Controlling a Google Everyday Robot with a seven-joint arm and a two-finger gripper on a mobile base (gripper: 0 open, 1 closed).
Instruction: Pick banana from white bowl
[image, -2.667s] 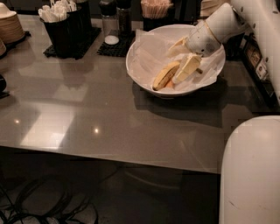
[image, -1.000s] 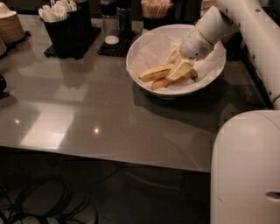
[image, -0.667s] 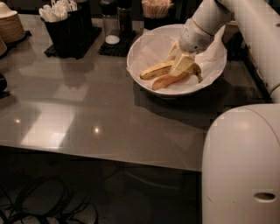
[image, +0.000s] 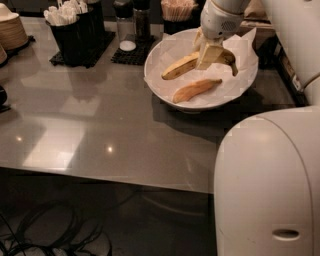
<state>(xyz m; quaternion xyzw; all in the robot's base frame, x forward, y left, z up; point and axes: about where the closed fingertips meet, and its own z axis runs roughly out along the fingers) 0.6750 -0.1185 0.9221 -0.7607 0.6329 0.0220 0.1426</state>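
The white bowl (image: 165, 92) with a crumpled paper liner stands on the grey table at the back right. My gripper (image: 206, 51) is over the bowl, shut on the banana (image: 180, 67), the larger curved yellow one with a dark tip at its right end. The banana is lifted a little above the liner and points left. The smaller orange-tinted banana (image: 195, 89) lies in the bowl just in front of it.
Behind the bowl stand a black caddy with white packets (image: 70, 30), shakers on a black mat (image: 131, 30) and a holder of sticks (image: 176, 10). Stacked brown bowls (image: 11, 31) are at far left. The robot's white body (image: 270, 185) fills the lower right.
The gripper has closed on the larger banana and raised it off the liner, separating it from the smaller banana, which stays in the bowl. The arm has shifted up.
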